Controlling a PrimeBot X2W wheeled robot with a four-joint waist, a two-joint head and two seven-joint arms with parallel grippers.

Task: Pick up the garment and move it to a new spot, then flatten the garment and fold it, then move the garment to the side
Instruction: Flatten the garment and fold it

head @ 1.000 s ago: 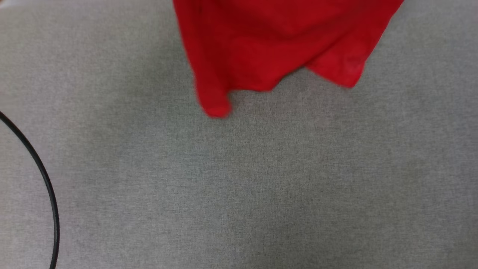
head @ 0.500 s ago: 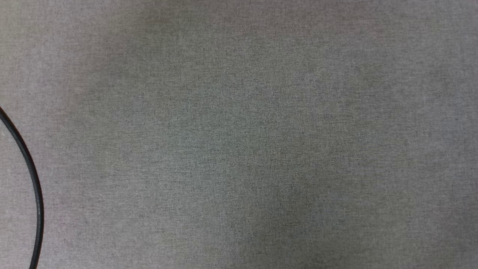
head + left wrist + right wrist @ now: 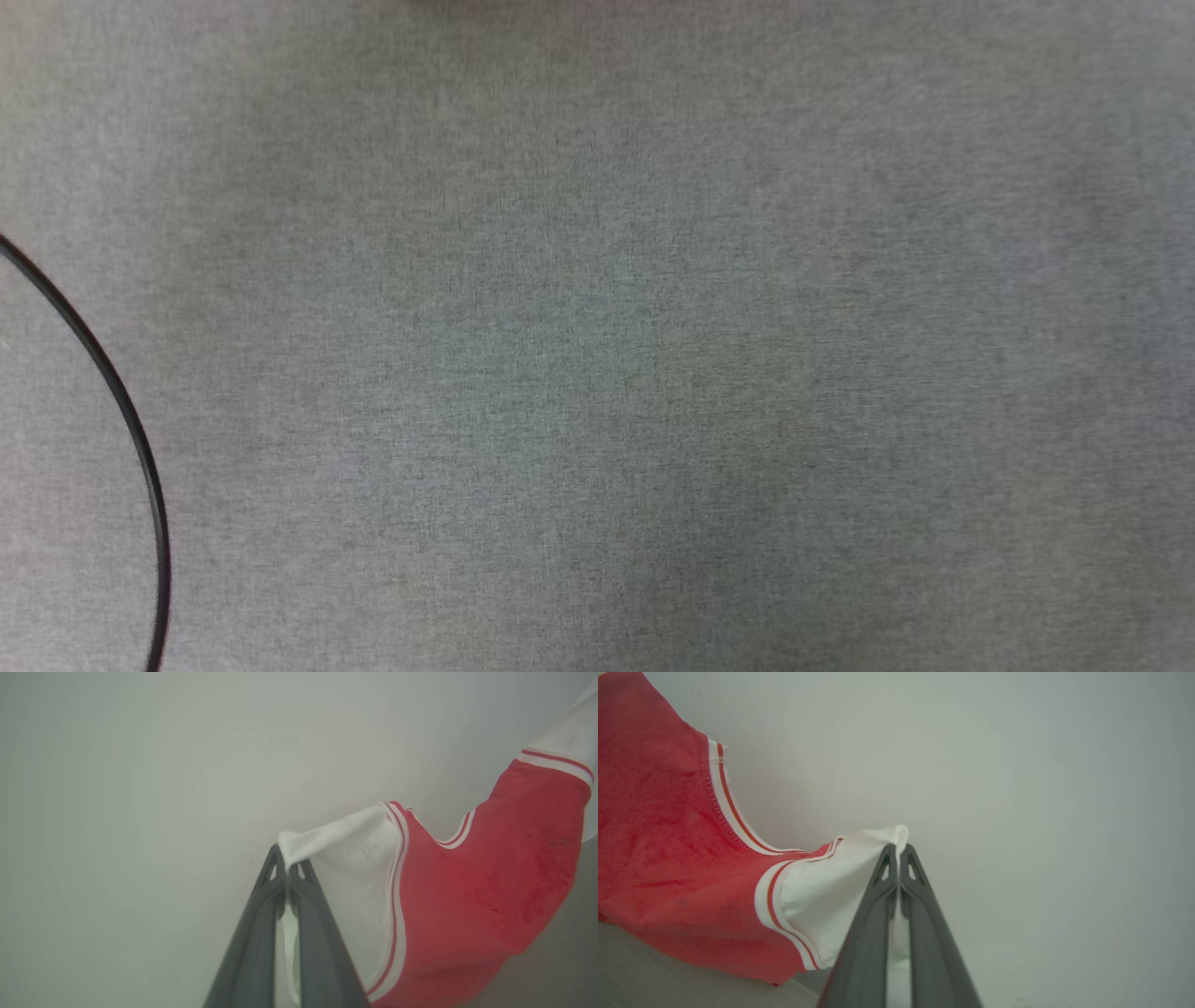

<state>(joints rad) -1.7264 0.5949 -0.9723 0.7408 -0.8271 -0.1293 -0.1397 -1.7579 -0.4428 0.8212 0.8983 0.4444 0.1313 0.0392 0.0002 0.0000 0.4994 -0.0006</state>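
Observation:
The garment (image 3: pixel 481 896) is a red jersey with white sleeves and red-white striped trim, and it hangs in the air between my two arms. In the left wrist view my left gripper (image 3: pixel 286 861) is shut on the edge of one white sleeve, with the red body falling away to the right. The right wrist view has my right gripper (image 3: pixel 899 851) shut on the other white sleeve, while the garment (image 3: pixel 658 858) hangs to its left above a grey surface (image 3: pixel 654 980). Any print on the garment is hidden.
The head view looks down on a grey cloth-covered surface (image 3: pixel 597 355). A thin black cable (image 3: pixel 121 411) curves across its left edge. A plain pale wall (image 3: pixel 1041 812) stands behind both grippers.
A second ago the garment's red lower edge hung into the top of the head view; it has since gone up out of that view. The cable's place has shifted slightly, so the camera moved.

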